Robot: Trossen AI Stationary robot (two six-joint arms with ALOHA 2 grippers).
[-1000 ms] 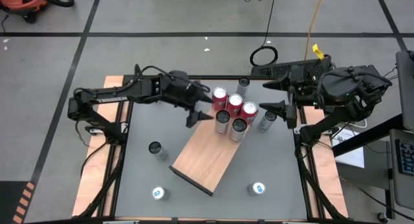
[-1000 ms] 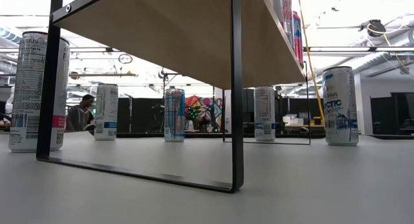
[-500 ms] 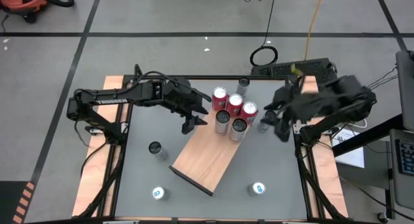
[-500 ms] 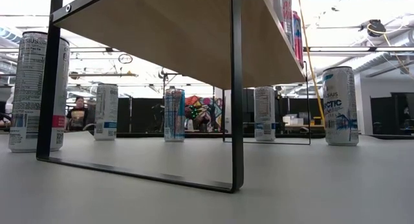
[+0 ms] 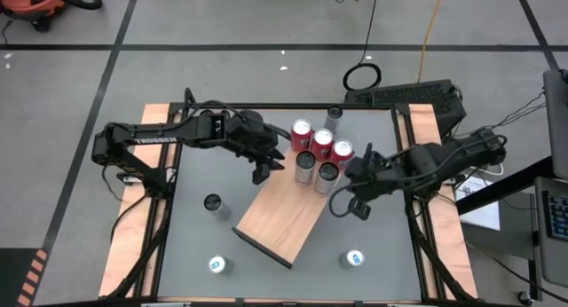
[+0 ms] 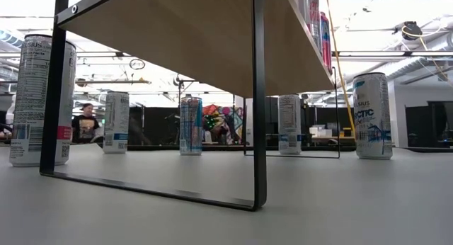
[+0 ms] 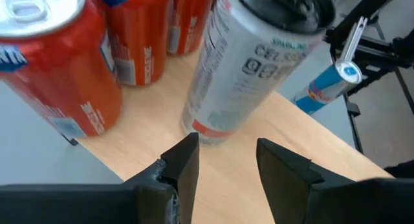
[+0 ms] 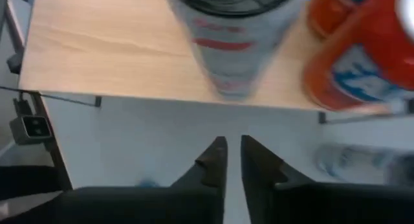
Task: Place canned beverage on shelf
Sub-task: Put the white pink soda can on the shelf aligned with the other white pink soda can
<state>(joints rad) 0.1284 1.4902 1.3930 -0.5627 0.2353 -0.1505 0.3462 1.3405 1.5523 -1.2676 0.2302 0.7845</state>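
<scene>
**Both grippers empty beside the loaded end of the shelf**

On your left, the left gripper [image 5: 264, 168] hovers over the shelf [image 5: 282, 216] just beside the can cluster [image 5: 318, 156], its fingers [image 7: 183, 164] partly spread with nothing between them. Five cans stand packed at the shelf's far end, probably to leave the near boards free for more. On your right, the right gripper [image 5: 346, 203] sits off the shelf's edge, fingers pressed together and holding nothing. Loose cans such as the one near the right corner [image 5: 353, 258] wait on the tabletop.
</scene>
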